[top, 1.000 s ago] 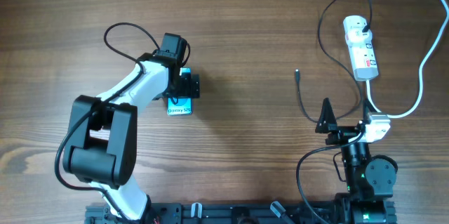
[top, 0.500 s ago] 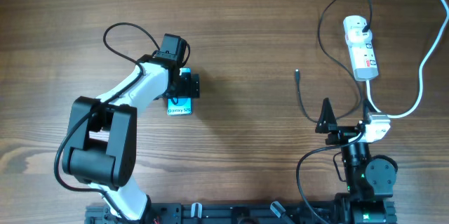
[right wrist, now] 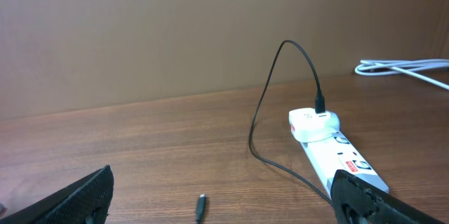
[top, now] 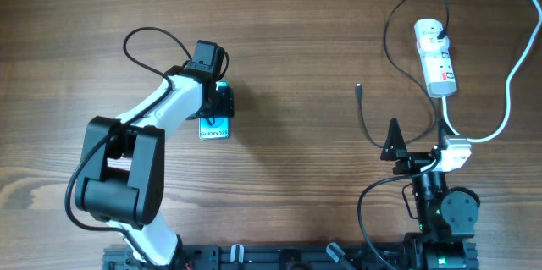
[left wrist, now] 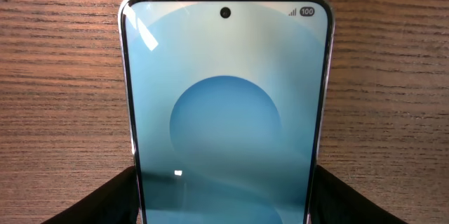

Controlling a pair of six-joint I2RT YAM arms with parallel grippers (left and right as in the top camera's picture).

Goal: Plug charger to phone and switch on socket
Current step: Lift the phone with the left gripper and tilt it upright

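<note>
The phone [top: 215, 129] lies flat on the wooden table, turquoise screen up, and fills the left wrist view [left wrist: 224, 90]. My left gripper [top: 220, 101] is over its far end. Both fingers [left wrist: 224, 189] press against the phone's long sides, so it is shut on the phone. The socket [top: 435, 60] lies at the far right, also in the right wrist view [right wrist: 340, 150]. The charger's black cable loops from it, and its loose metal-tipped plug [top: 359, 90] lies on the table [right wrist: 200, 206]. My right gripper [top: 394, 139] is open and empty [right wrist: 221, 185], short of the plug.
A thick white cord [top: 508, 92] runs from the socket's near end past the right arm and off the far right edge [right wrist: 400, 67]. The left arm's own black cable [top: 148, 46] arcs behind its wrist.
My left gripper's fingers have closed in against the phone's sides, and the phone has shifted slightly left. The right arm, cable and socket have not moved.
</note>
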